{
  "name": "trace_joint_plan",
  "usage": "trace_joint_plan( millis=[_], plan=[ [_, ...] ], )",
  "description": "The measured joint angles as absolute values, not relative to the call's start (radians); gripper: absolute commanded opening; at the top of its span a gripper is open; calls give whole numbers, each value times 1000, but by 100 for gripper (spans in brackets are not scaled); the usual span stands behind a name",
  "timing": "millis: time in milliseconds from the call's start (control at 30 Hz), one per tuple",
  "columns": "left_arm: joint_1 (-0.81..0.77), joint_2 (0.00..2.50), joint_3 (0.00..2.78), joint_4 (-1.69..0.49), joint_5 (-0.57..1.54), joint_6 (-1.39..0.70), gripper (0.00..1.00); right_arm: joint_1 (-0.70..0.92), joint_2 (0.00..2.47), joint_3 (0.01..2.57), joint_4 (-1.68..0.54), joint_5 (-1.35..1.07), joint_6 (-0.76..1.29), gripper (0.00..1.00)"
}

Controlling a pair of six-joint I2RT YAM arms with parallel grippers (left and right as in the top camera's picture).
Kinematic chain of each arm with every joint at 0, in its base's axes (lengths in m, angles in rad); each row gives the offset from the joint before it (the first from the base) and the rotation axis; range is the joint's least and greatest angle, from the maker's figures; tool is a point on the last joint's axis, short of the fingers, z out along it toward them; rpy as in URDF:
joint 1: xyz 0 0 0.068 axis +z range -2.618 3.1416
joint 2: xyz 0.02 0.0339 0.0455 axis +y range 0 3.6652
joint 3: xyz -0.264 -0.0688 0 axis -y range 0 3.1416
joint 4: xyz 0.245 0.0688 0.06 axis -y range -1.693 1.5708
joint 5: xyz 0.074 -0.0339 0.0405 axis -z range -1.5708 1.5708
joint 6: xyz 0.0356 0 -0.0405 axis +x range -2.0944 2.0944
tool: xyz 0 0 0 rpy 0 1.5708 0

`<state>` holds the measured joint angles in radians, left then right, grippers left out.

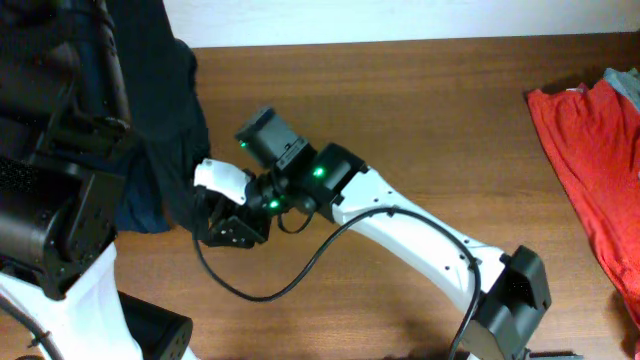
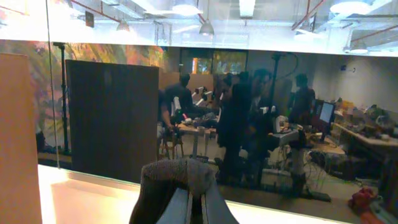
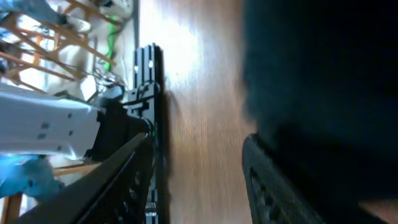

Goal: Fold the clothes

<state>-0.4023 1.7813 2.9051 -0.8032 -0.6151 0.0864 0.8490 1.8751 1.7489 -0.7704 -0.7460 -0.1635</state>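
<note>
The left gripper (image 2: 189, 202) is raised well above the wooden table (image 1: 450, 110), its camera looking out across a workshop room. Its jaws are pressed together on a bunch of dark fabric, a fold of the black T-shirt (image 2: 177, 171), which humps over the fingertips.

From overhead, the black T-shirt (image 1: 165, 110) hangs and drapes at the table's far-left corner, beside the left arm (image 1: 50, 200). Its lower edge reaches the tabletop and looks bluish there. Whether that is a second garment I cannot tell. No logo shows.

The right arm (image 1: 410, 235) stretches from the table's near-right side towards its left-centre. The right gripper (image 1: 222, 218) is raised well above the wood, just at the lower hem of the shirt.

In the right wrist view the right gripper (image 3: 199, 124) has its jaws partly open, with bare wood between them. One finger (image 3: 273, 186) lies against the edge of the dark cloth (image 3: 323, 74), and the other is out over bare table. Nothing is gripped.

A red garment (image 1: 590, 160) lies spread at the table's right edge, well apart from both grippers. A scrap of grey-blue cloth (image 1: 625, 85) lies just beyond it at the far-right corner.
</note>
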Motion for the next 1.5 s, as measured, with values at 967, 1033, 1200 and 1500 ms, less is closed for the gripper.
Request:
trace_joint_plan(
  millis=[967, 1033, 1200, 1500],
  plan=[
    [-481, 1782, 2900, -721, -889, 139, 0, 878, 1875, 1749, -702, -454, -3, 49],
    [-495, 1782, 2897, -721, -899, 139, 0, 874, 1875, 1749, -701, -418, -4, 48],
    [-520, 1782, 2896, -721, -907, 139, 0, 859, 1875, 1749, -694, -378, -3, 48],
    [-552, 1782, 2896, -720, -910, 155, 0, 828, 1875, 1749, -694, -384, -53, 49]
  ],
)
